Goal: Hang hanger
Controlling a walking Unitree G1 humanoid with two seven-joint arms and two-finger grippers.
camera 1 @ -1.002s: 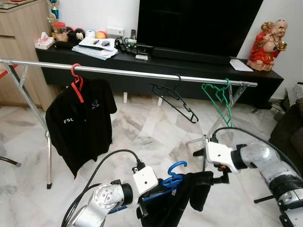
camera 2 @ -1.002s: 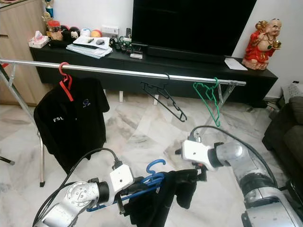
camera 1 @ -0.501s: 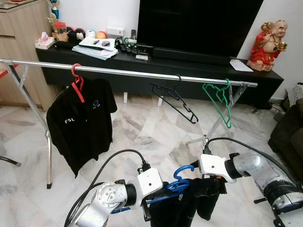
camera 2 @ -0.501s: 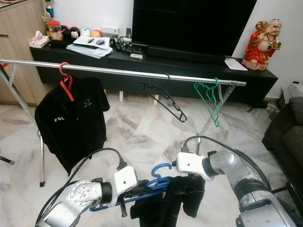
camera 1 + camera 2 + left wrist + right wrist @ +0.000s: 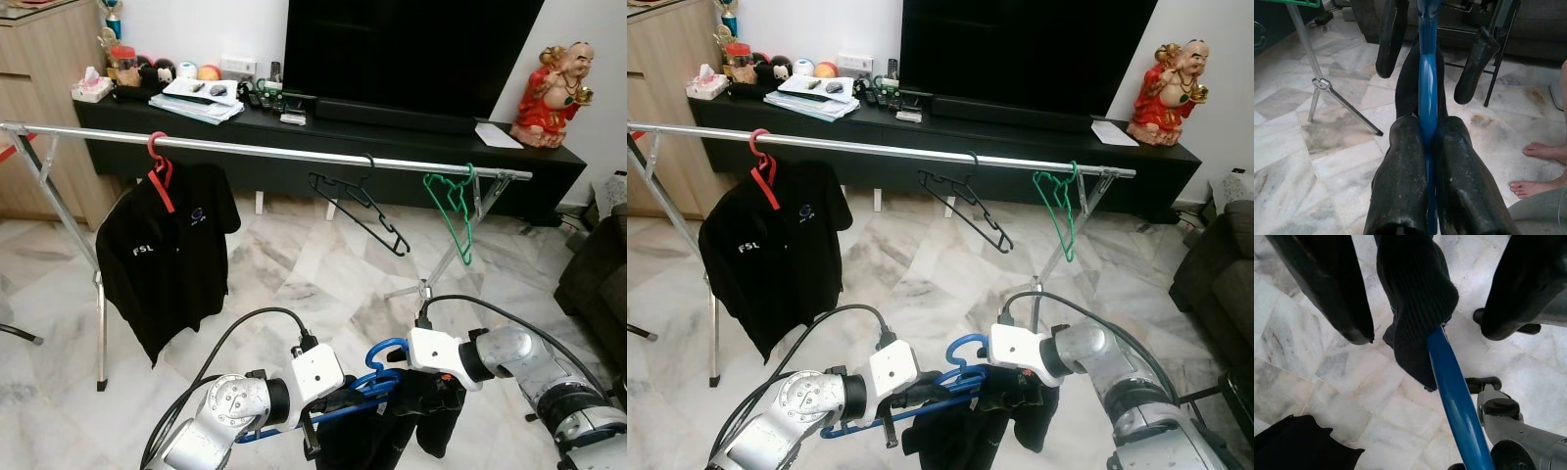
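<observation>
Both silver arms reach forward and inward low in front of the body, their wrists nearly meeting at the centre; the left hand [image 5: 1422, 147] has its two black fingers [image 5: 1400, 181] pressed tight together on the blue hanger [image 5: 1427, 83], the bar squeezed between the pads; the left forearm angles up from the lower left, cable looping over its wrist; the right hand [image 5: 1425, 298] comes in from the right with its fingers [image 5: 1327, 289] spread wide apart, straddling the hanger's blue bar and the dark garment [image 5: 1413, 298] without closing on either; the right elbow is bent, forearm roughly level.
</observation>
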